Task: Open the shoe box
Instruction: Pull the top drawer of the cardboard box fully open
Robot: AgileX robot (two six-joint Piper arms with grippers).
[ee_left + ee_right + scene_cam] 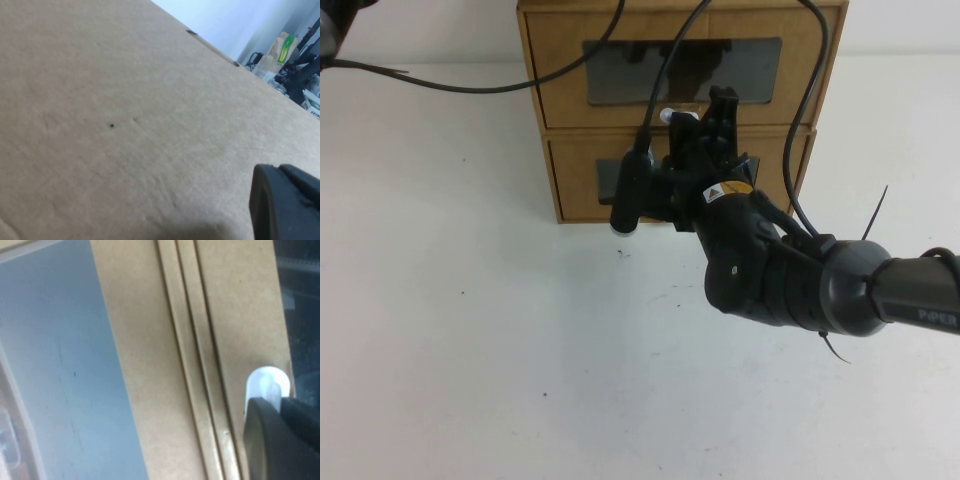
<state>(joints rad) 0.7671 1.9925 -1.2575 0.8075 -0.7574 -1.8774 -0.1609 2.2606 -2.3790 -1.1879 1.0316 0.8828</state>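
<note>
Two brown cardboard shoe boxes stand stacked at the table's far edge. Each of the upper box (560, 40) and the lower box (575, 185) has a drawer front with a dark window. A white pull tab (667, 116) sticks out of the upper drawer front. My right gripper (698, 115) is right at that tab (268, 382), and its fingers (262, 440) are shut on it. A part of my left gripper (285, 200) shows close against a plain cardboard surface (125, 110); in the high view it is hidden.
The white table (470, 330) spreads in front of the boxes. Black cables (470, 88) run across the upper box and over the table at the far left. The right arm (790, 280) reaches in from the right, over the table in front of the boxes.
</note>
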